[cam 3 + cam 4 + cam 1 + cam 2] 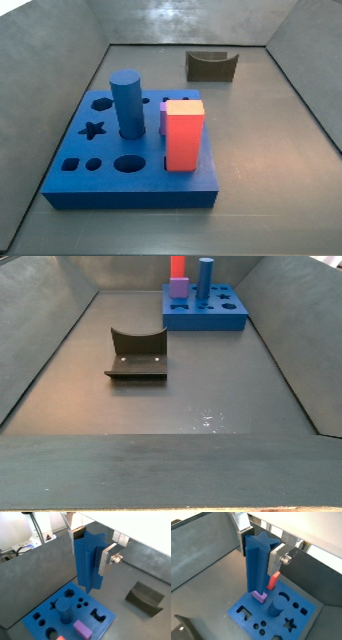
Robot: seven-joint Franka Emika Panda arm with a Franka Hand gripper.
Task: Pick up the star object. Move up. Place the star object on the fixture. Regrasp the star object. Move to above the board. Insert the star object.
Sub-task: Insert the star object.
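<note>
Star object: we've got the slim blue star peg (87,562) hanging upright in the claw, well above everything else. It shows in both wrist views (256,567), not in either side view.

Claw: the claw (93,554) is shut onto the star peg's upper part. We can see one silver finger plate (109,558) flat against the peg's side, same in a wrist view (278,559). The claw itself sits out of both side views.

Board: the blue board (80,190) lies flat on the floor of the grey bin. In both wrist views it sits below the peg (41,609) (304,614). Star hole (92,129) is on the left part in a side view and it's open, also visible in a wrist view (290,624).

Blue cylinder: the thick round one (127,103) stands upright in the board, just right of the star hole.

Red block: the tall red block (182,140) with a pale top stands in the board, right of the cylinder. A small purple piece (81,629) sits in the board near it.

Fixture: the dark notched block (213,66) sits on the floor, well apart from the board, further back right in a side view; in the front in a side view (138,354).
</note>
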